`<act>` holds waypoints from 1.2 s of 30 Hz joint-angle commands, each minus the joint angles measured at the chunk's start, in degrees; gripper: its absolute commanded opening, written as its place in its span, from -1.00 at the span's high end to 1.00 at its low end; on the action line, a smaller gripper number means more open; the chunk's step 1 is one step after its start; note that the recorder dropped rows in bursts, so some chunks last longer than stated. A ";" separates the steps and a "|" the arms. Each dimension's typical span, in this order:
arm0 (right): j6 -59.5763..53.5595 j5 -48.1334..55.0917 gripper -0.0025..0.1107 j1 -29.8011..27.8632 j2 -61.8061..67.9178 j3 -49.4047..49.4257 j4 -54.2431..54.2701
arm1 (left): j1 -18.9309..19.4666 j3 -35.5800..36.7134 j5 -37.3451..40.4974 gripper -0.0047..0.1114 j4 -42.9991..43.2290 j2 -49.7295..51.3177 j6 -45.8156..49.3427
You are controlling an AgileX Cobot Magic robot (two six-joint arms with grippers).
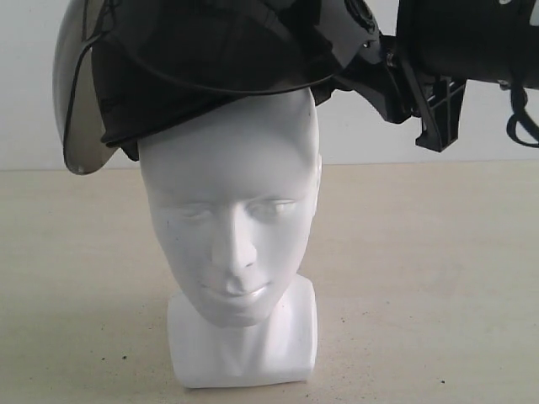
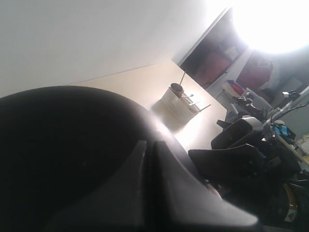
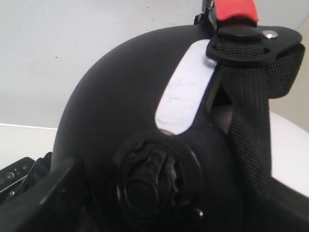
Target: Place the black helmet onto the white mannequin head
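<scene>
The black helmet (image 1: 210, 50) hangs tilted over the crown of the white mannequin head (image 1: 232, 219), its rim resting on the top of the skull. The smoky visor (image 1: 76, 109) hangs down on the left. My right gripper (image 1: 375, 63) is shut on the helmet's side, beside the round pivot (image 3: 154, 186); a chin strap (image 3: 251, 121) hangs past it. In the left wrist view my left gripper (image 2: 149, 159) lies against the dark shell (image 2: 63, 154), its fingers (image 2: 174, 193) almost touching, with nothing seen between them. The exterior view does not show this gripper.
The head stands on its block base (image 1: 244, 345) on a beige table (image 1: 438, 278) before a pale wall. A white mesh basket (image 2: 181, 102) with utensils stands far back on the table. Cluttered shelves and equipment (image 2: 270, 121) lie beyond the table's edge.
</scene>
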 commanded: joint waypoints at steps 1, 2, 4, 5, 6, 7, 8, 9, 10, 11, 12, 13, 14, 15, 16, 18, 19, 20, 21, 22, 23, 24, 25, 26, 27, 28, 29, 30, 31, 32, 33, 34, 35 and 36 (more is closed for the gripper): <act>-8.58 6.95 -0.28 -0.89 -2.52 0.38 -7.38 | -0.97 1.29 5.66 0.84 7.58 1.23 -0.61; -8.70 7.76 -0.28 -0.89 -2.99 0.38 -7.38 | -0.97 1.29 5.66 0.84 7.58 1.23 -0.61; -8.73 8.90 -0.28 -0.89 -3.61 0.38 -7.80 | -0.97 1.29 5.66 0.84 7.43 1.23 -0.61; -8.73 9.20 -0.28 -0.89 -3.85 0.38 -7.80 | -0.97 1.29 5.66 0.84 7.43 1.23 -0.61; -8.73 9.83 -0.28 -0.89 -4.12 0.38 -7.80 | -0.97 1.29 5.66 0.84 7.43 1.23 -0.61; -8.73 10.23 -0.28 -0.89 -4.12 0.38 -8.09 | -0.97 1.29 5.66 0.84 7.43 1.23 -0.61; -8.73 10.23 -0.28 -0.89 -4.22 0.38 -8.09 | -0.97 1.29 5.66 0.84 7.43 1.23 -0.61; -8.97 10.89 -0.28 -0.89 -4.27 0.38 -8.32 | -0.97 1.29 5.66 0.84 7.43 1.23 -0.71; -8.97 11.00 -0.28 -0.89 -4.27 0.38 -8.32 | -0.97 1.29 5.66 0.84 7.43 1.23 -0.85; -8.97 11.14 -0.28 -0.89 -4.27 0.38 -8.45 | -0.97 1.29 5.66 0.84 7.43 1.23 -1.12; -8.97 11.14 -0.28 -0.89 -4.27 0.38 -8.78 | -0.97 1.29 5.66 0.84 7.43 1.23 -1.12; -8.86 11.14 -0.28 -0.89 -4.27 0.38 -9.72 | -0.97 1.29 5.66 0.84 7.43 1.23 -1.28; -8.86 11.02 -0.28 -1.00 -4.27 0.38 -9.70 | -0.97 1.29 5.66 0.84 7.43 1.23 -1.28; -8.98 10.62 -0.28 -1.01 -4.41 0.38 -10.22 | -0.97 1.29 5.66 0.84 7.43 1.23 -1.28; -8.98 10.50 -0.28 -1.01 -4.63 0.38 -10.92 | -0.97 1.29 5.66 0.84 7.43 1.23 -1.28; -9.20 9.45 -0.28 -1.09 -6.68 0.27 -16.79 | -0.97 1.29 5.66 0.84 6.78 1.23 -1.28; -9.20 10.92 -0.28 -1.09 -8.01 -0.20 -19.27 | -0.97 1.29 5.66 0.84 6.78 1.23 -1.28; -9.20 14.05 -0.28 -1.09 -8.99 -1.29 -20.55 | -0.97 1.29 5.66 0.84 6.80 1.23 -1.38; -9.37 16.91 -0.28 -1.09 -9.69 -2.60 -23.55 | -0.97 1.29 5.66 0.84 6.80 1.23 -1.57; -9.91 18.63 -0.28 -1.09 -10.16 -3.82 -25.86 | -0.97 1.29 5.66 0.84 6.67 0.96 -1.56; -11.28 20.14 -0.26 -1.09 -10.44 -5.06 -25.99 | -0.97 1.29 5.66 0.84 6.67 0.56 -1.56; -13.67 21.55 -0.18 -0.98 -10.44 -6.32 -25.71 | -0.97 1.29 5.66 0.84 6.67 -0.06 -1.56; -15.22 22.61 -0.10 -0.88 -10.44 -7.15 -24.94 | -0.97 1.29 5.66 0.84 6.82 -0.51 -1.56; -18.30 22.86 0.02 -0.88 -10.33 -7.71 -23.36 | -0.97 1.29 5.66 0.84 6.96 -0.95 -1.56; -22.34 22.99 0.13 -0.88 -10.32 -7.87 -21.59 | -0.97 1.29 5.66 0.84 6.96 -1.38 -1.80; -26.48 23.26 0.23 -0.88 -10.24 -8.02 -19.54 | -0.97 1.29 5.66 0.84 6.96 -1.76 -2.20; -30.40 24.07 0.30 -0.88 -10.24 -8.11 -17.10 | -0.97 1.29 5.66 0.84 6.96 -2.04 -2.31; -34.35 25.26 0.35 -0.88 -10.24 -8.25 -14.94 | -0.97 1.29 5.66 0.84 6.96 -2.35 -2.32; -37.48 26.53 0.38 -0.88 -10.24 -8.25 -13.41 | -0.97 1.29 5.66 0.84 6.96 -2.52 -2.63; -40.80 28.41 0.44 -0.88 -10.24 -8.25 -11.73 | -0.97 1.29 5.66 0.84 6.96 -2.79 -2.93; -43.89 31.81 0.57 -0.88 -10.18 -8.25 -10.82 | -0.97 1.29 5.66 0.84 6.96 -3.05 -3.48; -44.81 33.11 0.65 -0.88 -10.10 -8.25 -10.82 | -0.97 1.29 5.66 0.84 6.96 -3.21 -3.48; -46.25 34.14 0.84 -0.88 -9.97 -8.25 -10.82 | -0.97 1.29 5.66 0.84 6.96 -3.30 -3.61; -46.84 34.28 0.93 -0.88 -9.97 -8.25 -10.82 | -0.97 1.29 5.66 0.84 6.96 -3.34 -3.61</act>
